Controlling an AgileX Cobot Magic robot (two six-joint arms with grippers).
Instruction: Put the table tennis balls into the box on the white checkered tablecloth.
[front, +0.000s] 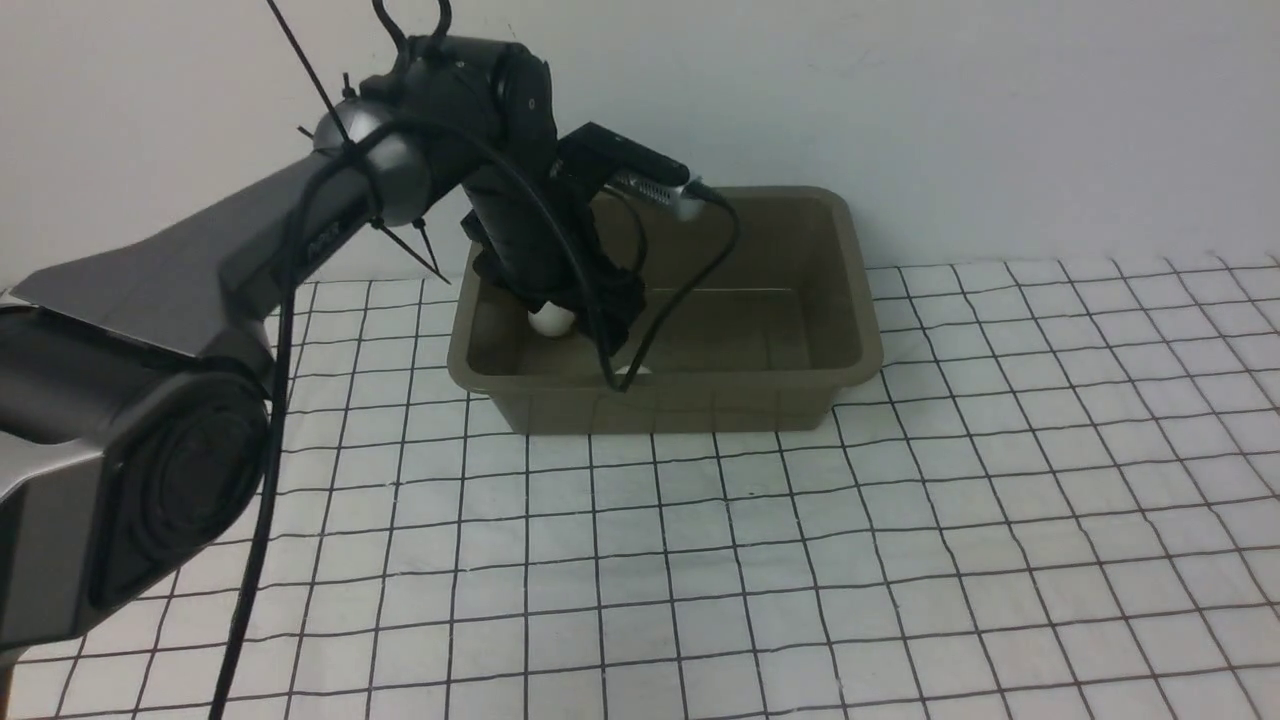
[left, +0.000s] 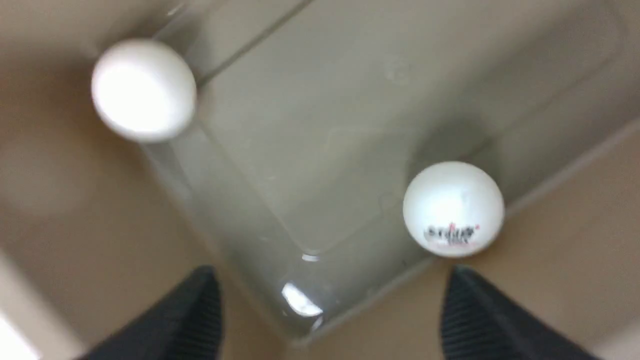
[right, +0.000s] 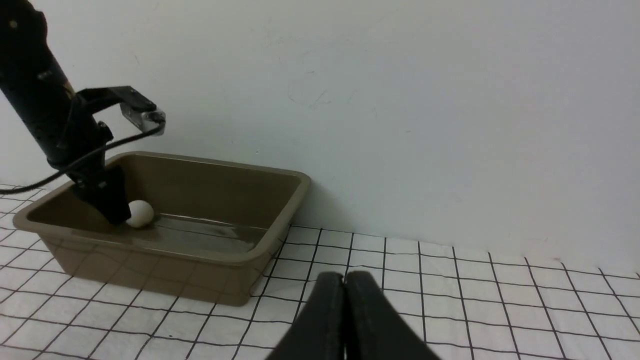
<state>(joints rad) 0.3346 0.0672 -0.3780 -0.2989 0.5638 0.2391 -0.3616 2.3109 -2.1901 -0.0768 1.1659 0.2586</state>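
Observation:
The olive-brown box stands on the white checkered tablecloth at the back. Both white table tennis balls lie inside it: one by the left wall, one behind the near wall, half hidden. My left gripper reaches down into the box's left part. In the left wrist view its jaws stand wide open and empty, with a printed ball and a plain ball on the box floor. My right gripper is shut and empty above the cloth, out of the front view.
A white wall rises directly behind the box. The left arm's black cable hangs across the box's inside. From the right wrist view the box and one ball lie to one side of the cloth.

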